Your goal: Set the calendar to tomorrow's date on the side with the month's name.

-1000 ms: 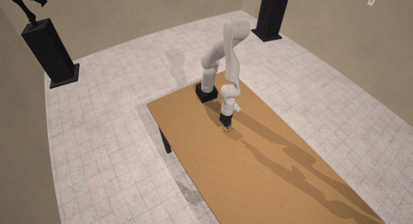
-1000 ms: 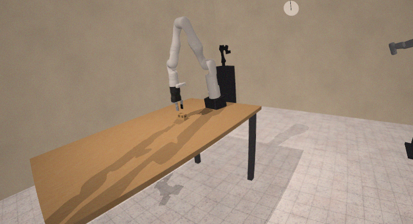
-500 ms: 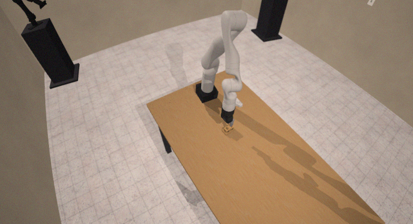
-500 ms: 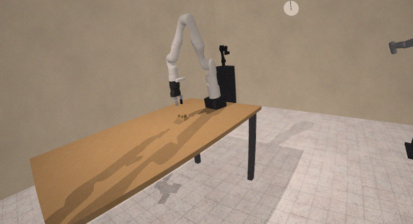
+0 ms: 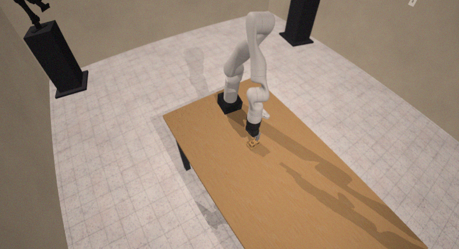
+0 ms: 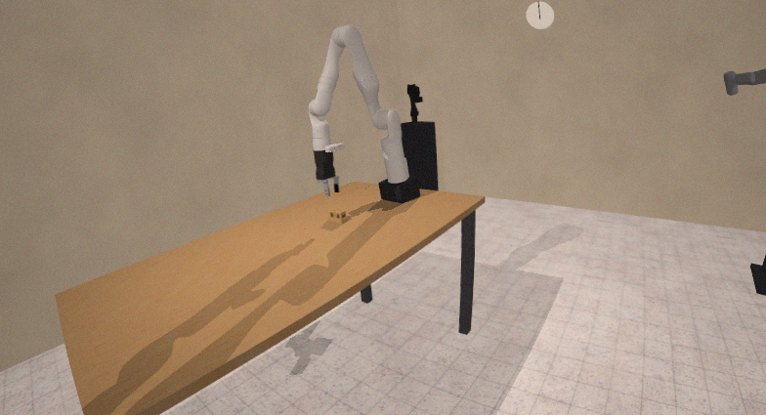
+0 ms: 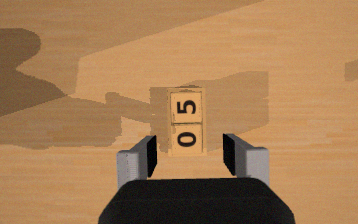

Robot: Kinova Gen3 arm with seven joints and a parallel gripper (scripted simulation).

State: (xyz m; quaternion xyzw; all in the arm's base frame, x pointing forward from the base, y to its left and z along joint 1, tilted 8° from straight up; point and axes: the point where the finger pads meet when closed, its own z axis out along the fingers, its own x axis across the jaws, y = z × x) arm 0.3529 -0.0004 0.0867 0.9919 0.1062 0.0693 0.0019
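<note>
The wooden calendar [image 7: 186, 121] sits on the table: a small tray holding two cubes side by side. In the wrist view the top faces read 5 [image 7: 185, 107] on the far cube and 0 [image 7: 186, 138] on the near cube, both turned sideways in the picture. The side with the month's name is not readable in any view. My gripper [image 7: 189, 148] is open and empty, hovering above the calendar with a finger on each side of the near cube, apart from it. The calendar also shows in the top view [image 5: 252, 145] and the exterior view [image 6: 337, 215], with the gripper [image 6: 329, 188] a little above it.
The arm's black base [image 5: 229, 103] stands on the table near its far end. Black pedestals [image 5: 56, 59] stand on the floor away from the table. The table's long edges are well away from the calendar.
</note>
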